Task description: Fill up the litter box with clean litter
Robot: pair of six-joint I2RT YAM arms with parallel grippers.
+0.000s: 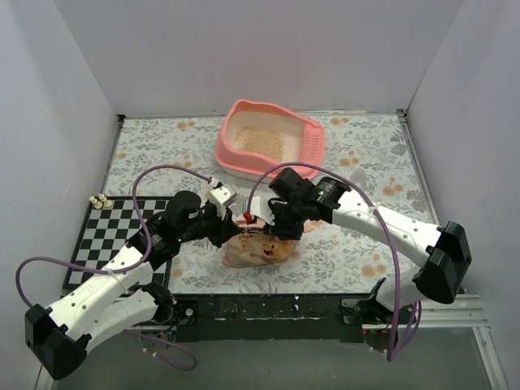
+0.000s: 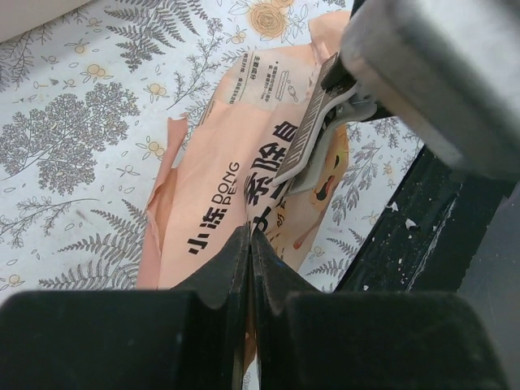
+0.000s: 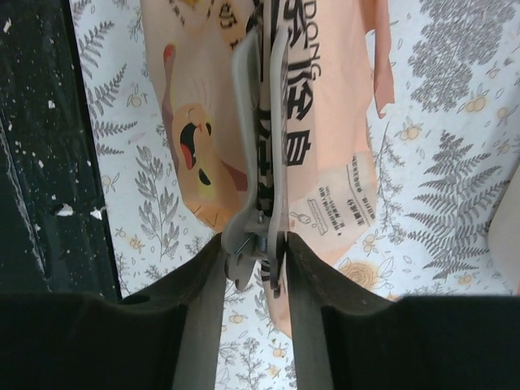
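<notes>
The pink litter box (image 1: 313, 140) stands at the back centre, with a layer of tan clean litter (image 1: 262, 140) on its cream base. An orange-tan bag (image 1: 258, 250) with dark characters lies near the front edge between both arms. A grey spring clip (image 3: 258, 122) is clamped along the bag. My left gripper (image 2: 249, 231) is shut on a fold of the bag (image 2: 211, 203). My right gripper (image 3: 253, 240) is opening around the clip's handles, above the bag (image 3: 333, 106). The clip also shows in the left wrist view (image 2: 313, 130).
A black-and-white checkered mat (image 1: 114, 236) lies at the left with small white pieces (image 1: 100, 201) at its far corner. The table's black front edge (image 1: 276, 307) runs just in front of the bag. White walls enclose the floral tablecloth (image 1: 366, 162).
</notes>
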